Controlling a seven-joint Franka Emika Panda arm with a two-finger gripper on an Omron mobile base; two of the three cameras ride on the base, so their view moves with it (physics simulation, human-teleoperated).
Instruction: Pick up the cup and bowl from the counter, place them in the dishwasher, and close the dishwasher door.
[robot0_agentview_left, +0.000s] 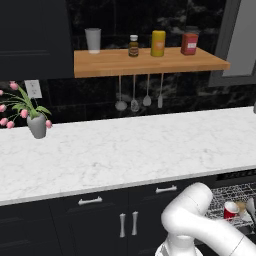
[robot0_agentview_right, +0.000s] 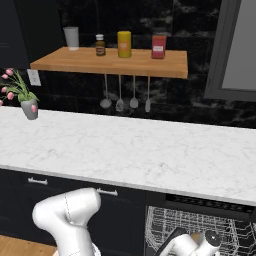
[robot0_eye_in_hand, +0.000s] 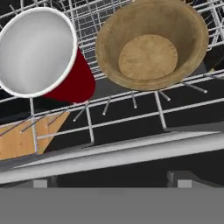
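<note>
Red cup with white rim (robot0_eye_in_hand: 41, 54) and tan wooden bowl (robot0_eye_in_hand: 151, 46) side by side in silver wire rack (robot0_eye_in_hand: 127, 118) of black dishwasher (robot0_agentview_left: 235, 176), below white marble counter's (robot0_agentview_left: 125, 150) right end. Gripper jaws fully spread, empty, just above rack's front edge. Door not yet shut.

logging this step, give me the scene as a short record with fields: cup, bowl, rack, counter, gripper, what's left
cup: red cup with white inside, standing upright in the rack
bowl: brown bowl beside the cup, open side toward the camera
rack: silver wire rack of the dishwasher, pulled out
counter: white marble counter
gripper: open, holding nothing, above the rack
left: close the dishwasher door
</note>
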